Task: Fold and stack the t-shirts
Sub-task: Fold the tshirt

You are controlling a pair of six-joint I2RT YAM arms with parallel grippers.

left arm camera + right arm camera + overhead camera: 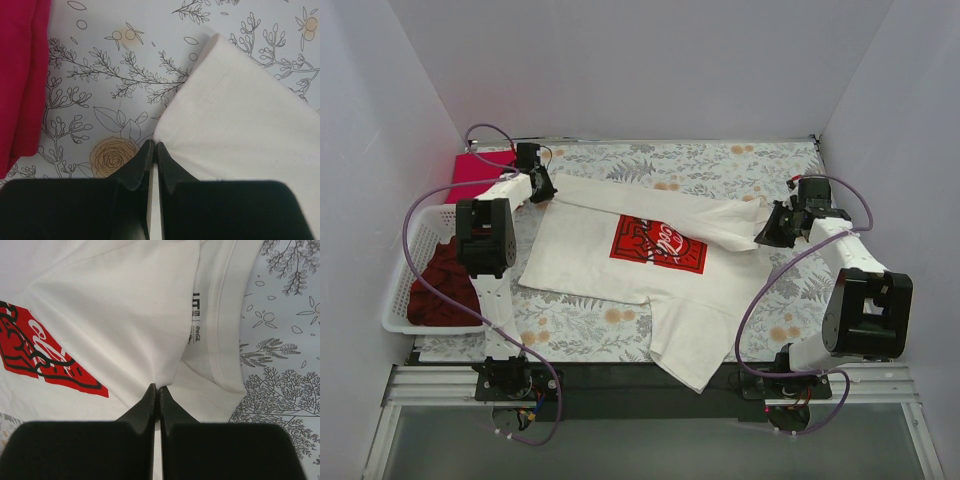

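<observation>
The cream-white t-shirt [620, 275] lies spread on the floral cloth, its red chest print [658, 245] facing up and its far edge folded over in a band. My left gripper [542, 186] is shut on the shirt's far left corner, where cream cloth [240, 115] is pinched at the fingertips [152, 147]. My right gripper [770, 228] is shut on a fold of the same shirt [125, 305] beside the collar [220, 330], pinched at its tips [157, 389]. A folded crimson-pink t-shirt [478, 170] lies at the far left [20, 75]. The dark maroon t-shirt [442, 285] sits in the basket.
The white lattice basket [398, 290] stands along the left edge of the table. Floral table cloth [720, 165] shows bare at the back and at the right [285, 365]. White walls close in the sides and back.
</observation>
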